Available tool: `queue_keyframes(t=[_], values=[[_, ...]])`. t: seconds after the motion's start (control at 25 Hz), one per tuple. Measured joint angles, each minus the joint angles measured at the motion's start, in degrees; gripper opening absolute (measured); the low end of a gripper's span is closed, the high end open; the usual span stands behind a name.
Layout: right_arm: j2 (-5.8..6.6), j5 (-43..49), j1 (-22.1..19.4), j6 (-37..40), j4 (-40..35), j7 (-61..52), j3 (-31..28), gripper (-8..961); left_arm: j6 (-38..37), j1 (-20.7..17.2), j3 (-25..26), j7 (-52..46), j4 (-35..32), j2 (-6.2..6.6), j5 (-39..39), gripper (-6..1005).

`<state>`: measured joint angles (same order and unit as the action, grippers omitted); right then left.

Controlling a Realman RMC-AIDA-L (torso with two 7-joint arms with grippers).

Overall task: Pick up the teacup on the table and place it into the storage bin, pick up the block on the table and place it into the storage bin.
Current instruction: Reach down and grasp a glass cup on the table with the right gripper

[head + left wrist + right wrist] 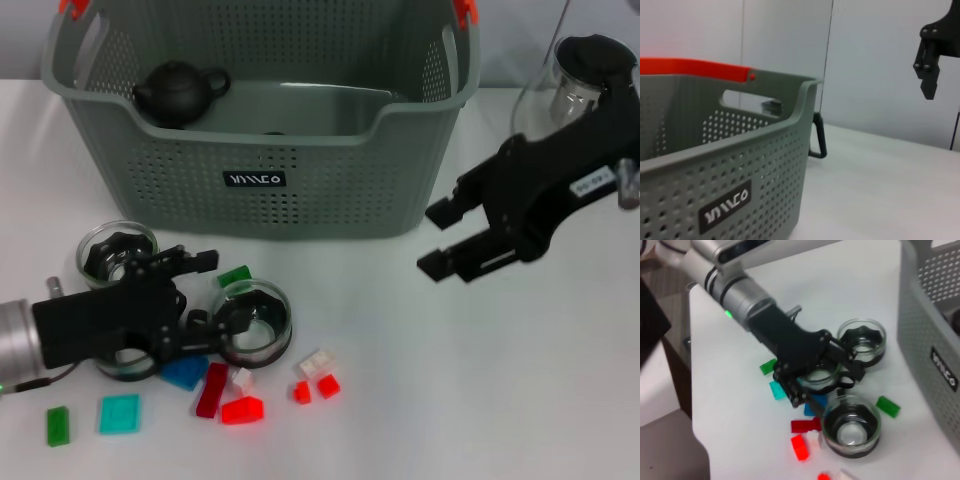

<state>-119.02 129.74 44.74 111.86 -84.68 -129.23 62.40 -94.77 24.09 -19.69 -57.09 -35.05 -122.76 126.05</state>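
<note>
Three glass teacups stand on the white table. One teacup [118, 250] is at the left. Another [255, 322] [851, 421] sits beside a green block [235, 275]. The third [128, 360] [822, 377] is mostly hidden under my left arm. My left gripper [215, 292] hovers open over these cups and holds nothing. Several blocks lie in front of the cups, among them blue [185, 372], dark red [211, 388] and red [242, 410]. The grey-green storage bin [255, 180] [725, 200] stands behind. My right gripper [437, 238] [926, 75] hangs open and empty to the right of the bin.
A black teapot [178, 92] lies inside the bin at its left. A glass pitcher [585, 75] with a black lid stands at the back right, behind my right arm. Teal [119, 413] and green [58, 425] blocks lie near the front left edge.
</note>
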Motion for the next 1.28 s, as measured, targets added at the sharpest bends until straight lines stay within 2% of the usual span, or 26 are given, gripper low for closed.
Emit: queue_keyframes(t=[0.16, 0.28, 0.44, 0.56, 0.92, 1.12, 1.28], values=[[-1.05, -0.02, -1.26, -0.64, 0.67, 4.23, 1.41, 612, -4.59, -1.74, 0.1, 0.08, -2.85, 0.63, -0.07, 885], [-1.21, -0.25, -2.42, -2.53, 1.08, 6.78, 4.91, 611, -9.05, -3.37, 1.26, 0.21, -6.0, 0.85, -0.29, 885], [-1.23, -0.57, -3.96, -8.56, 2.6, 11.13, 12.97, 611, -12.8, -4.42, 6.72, 0.23, -7.8, 1.46, -0.34, 886], [-1.36, -0.84, -4.0, -13.99, 4.4, 14.34, 19.47, 610, -13.68, -4.54, 8.0, 0.22, -7.83, 1.69, -0.11, 886], [-1.63, -3.01, -1.34, -30.36, 8.21, 18.46, 36.74, 609, -13.31, -4.65, 8.12, 0.22, -7.09, 1.41, 0.04, 885], [-1.84, -3.43, 2.21, -36.87, 14.59, 18.57, 42.83, 608, -12.9, -4.87, 8.15, 0.29, -7.0, 1.28, 0.07, 885], [-1.93, -4.79, 4.71, -41.22, 20.68, 18.63, 45.07, 608, -12.78, -5.22, 8.24, 0.69, -7.01, 1.25, -0.19, 885]])
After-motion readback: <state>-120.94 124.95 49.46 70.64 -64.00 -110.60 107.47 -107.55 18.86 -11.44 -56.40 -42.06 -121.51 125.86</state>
